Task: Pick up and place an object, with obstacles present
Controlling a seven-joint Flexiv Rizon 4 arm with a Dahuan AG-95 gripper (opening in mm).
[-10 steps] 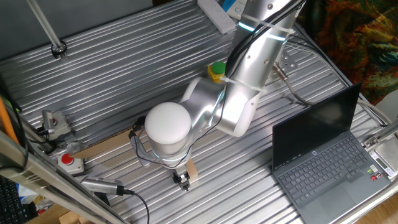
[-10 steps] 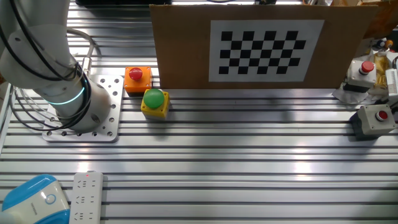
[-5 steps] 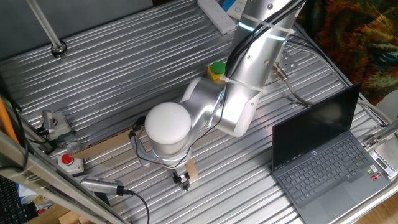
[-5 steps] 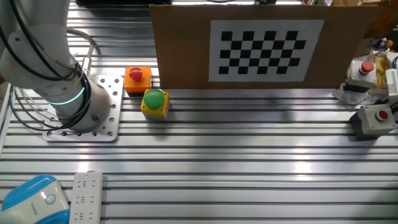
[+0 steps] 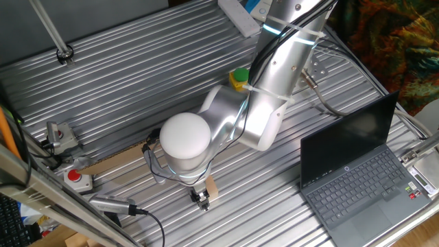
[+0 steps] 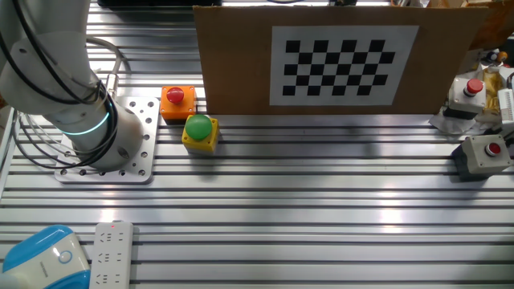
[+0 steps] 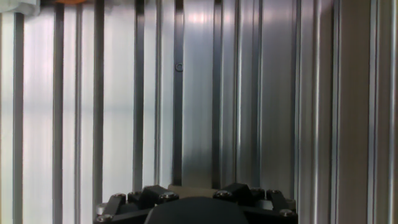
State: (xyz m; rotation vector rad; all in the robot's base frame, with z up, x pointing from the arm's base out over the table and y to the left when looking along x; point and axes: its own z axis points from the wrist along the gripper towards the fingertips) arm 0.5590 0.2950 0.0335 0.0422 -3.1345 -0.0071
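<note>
Inspector: Block [image 5: 212, 187] location confirmed: on the ribbed table [image 5: 137, 82], near edge, touching or just beside the gripper [image 5: 202, 200], under the arm's white dome [image 5: 185, 137].

Clerk: Finger state?

Inspector: Cannot tell. The arm hides the fingers from above; the hand view shows only the gripper base [image 7: 196, 202] and bare slats.

Clerk: Step in hand?

Inspector: Judged the pick, gripper low at the block. Next move calls for a confirmed hold, then a lift clear of the cardboard strip [image 5: 113, 163] and red button [image 5: 75, 178] to the left.
</note>
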